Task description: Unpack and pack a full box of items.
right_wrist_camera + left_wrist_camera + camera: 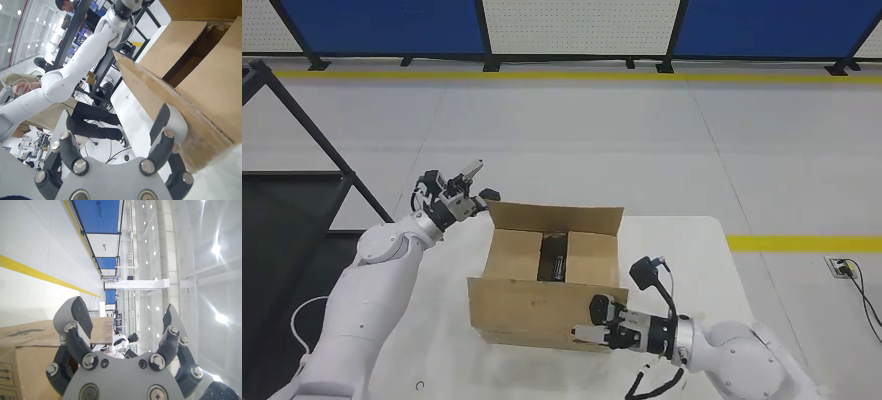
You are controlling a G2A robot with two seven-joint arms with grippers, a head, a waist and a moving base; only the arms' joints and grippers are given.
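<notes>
1. Left fingers (473, 169) (81, 313): spread wide, holding nothing, raised at the far left corner of the box (514, 255) (34, 336). One pad just in front of the free corner of the upright far flap (557, 217) (103, 330); contact impossible to judge.
2. Right fingers (587, 329) (162, 117): spread too, low at the box's near right corner. One finger pressed against the outer face of the near flap (532, 310) (143, 94), the other well clear of the cardboard.
3. Box: standing in the middle of the white bench (692, 250), between the two arms, opening upward. Longer side apparently running left to right across the bench.
4. Plain brown corrugated cardboard, with arrow marks printed on one side wall. Far flap upright, near flap folded outward toward the robot, two side flaps lying flat over the top with a dark slot between them. Something dark (554, 258) down in that slot, too shadowed to identify.
</notes>
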